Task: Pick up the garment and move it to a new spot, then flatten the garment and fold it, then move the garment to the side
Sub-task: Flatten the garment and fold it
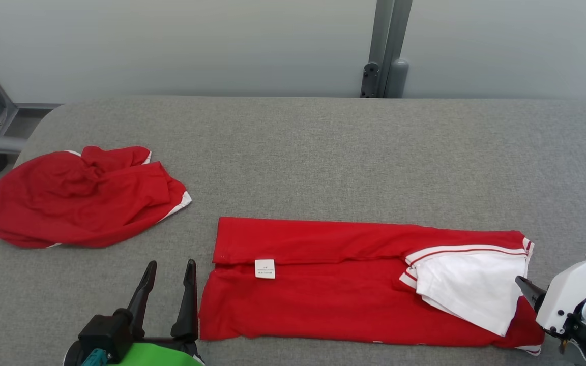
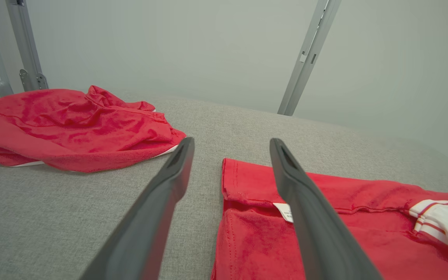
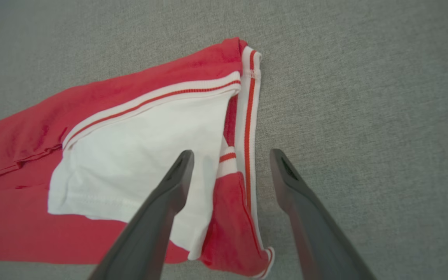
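Garment [image 1: 354,284]: folded lengthwise into a strip. Left gripper [image 1: 170,269], right gripper [image 3: 231,155]: fingers spread, empty, poised at opposite ends. Heap [image 1: 79,198]: well apart.

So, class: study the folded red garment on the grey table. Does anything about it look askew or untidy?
Yes. At the right end of the folded garment, the white sleeve lies crooked across the red cloth, its corner slanting toward the near edge. A second red garment sits crumpled at the left of the table.
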